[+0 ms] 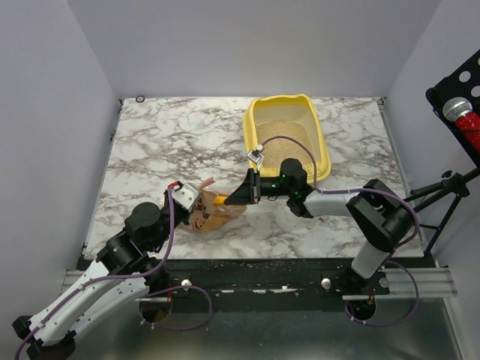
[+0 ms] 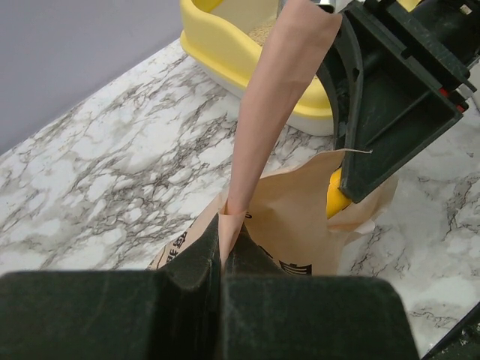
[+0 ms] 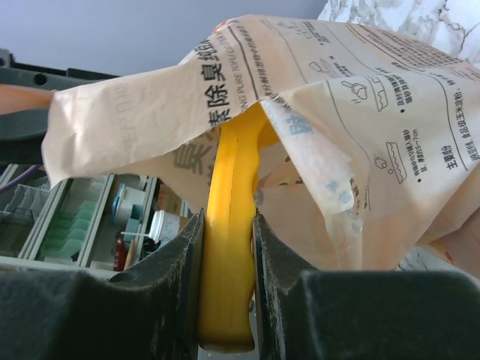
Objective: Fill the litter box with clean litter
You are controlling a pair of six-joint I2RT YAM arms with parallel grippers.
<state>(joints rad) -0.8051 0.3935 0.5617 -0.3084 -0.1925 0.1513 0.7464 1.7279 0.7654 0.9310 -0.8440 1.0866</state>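
1. The litter box [image 1: 279, 100] sits by the far edge of the bench [image 1: 172, 142], right of centre, with clean litter [image 1: 279, 136] inside.
2. The right gripper [image 3: 227, 220] clamps the yellow scoop [image 3: 234, 154], which reaches into the bag [image 1: 212, 217] near the front edge.
3. The left gripper [image 2: 223, 234] pinches the bag's edge.

Scoop [image 3: 227, 247] head hidden inside the bag [image 3: 390, 120], only the handle shows. Bag contents not visible. Litter box [image 2: 225, 56] cut off by the top edge in left wrist view. From above, right arm [image 1: 337, 202] covers part of its near rim.
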